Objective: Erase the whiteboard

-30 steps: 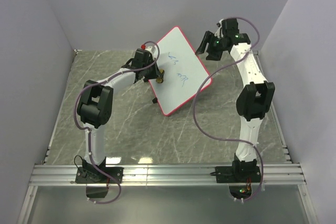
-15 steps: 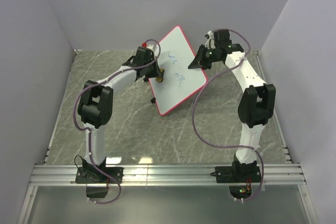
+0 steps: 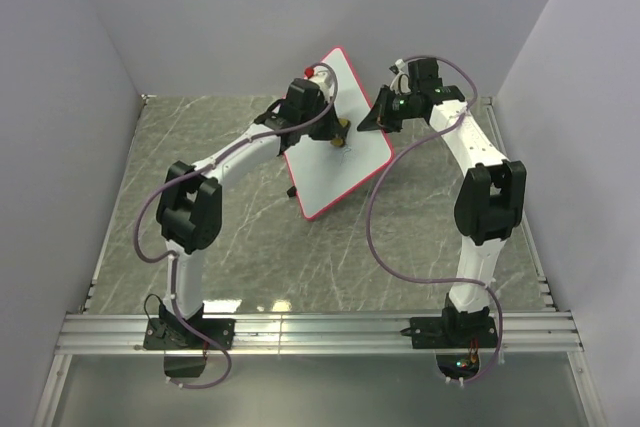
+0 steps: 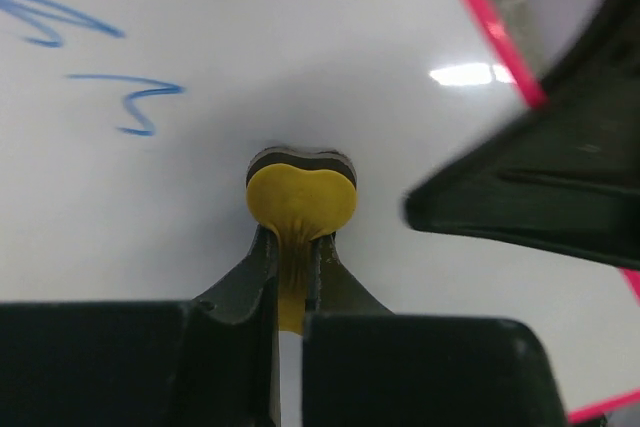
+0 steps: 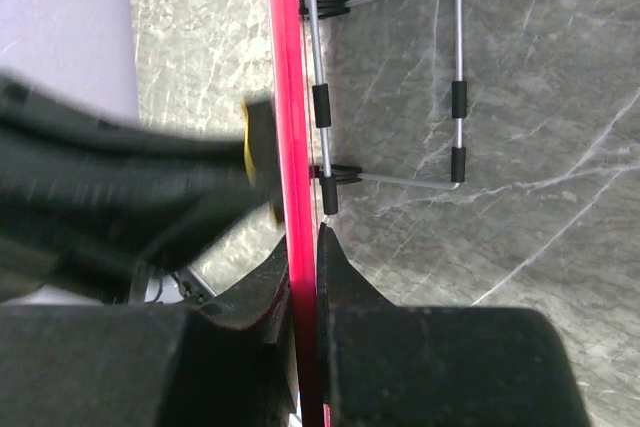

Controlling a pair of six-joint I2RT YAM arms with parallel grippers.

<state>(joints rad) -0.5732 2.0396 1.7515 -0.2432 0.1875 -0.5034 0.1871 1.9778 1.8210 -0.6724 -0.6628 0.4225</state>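
Observation:
The whiteboard [image 3: 345, 172], white with a red-pink rim, stands tilted on a wire stand at the back middle of the table. My left gripper [image 3: 337, 128] is shut on a small yellow eraser [image 4: 300, 195] and presses it against the board face [image 4: 250, 47]. Blue scribbles [image 4: 135, 107] show up and to the left of the eraser in the left wrist view. My right gripper [image 3: 375, 119] is shut on the board's right edge, its fingers either side of the red rim [image 5: 288, 97], and it shows as a dark shape [image 4: 540, 197] in the left wrist view.
The board's wire stand [image 5: 455, 87] with black sleeves rests on the grey marbled tabletop [image 3: 240, 237] behind the board. Purple walls [image 3: 90, 57] close in the table on three sides. A metal rail [image 3: 320, 332] carries both arm bases at the near edge.
My left gripper slid the eraser right and up across the board. My right gripper moved in from the right and shut on the board's edge.

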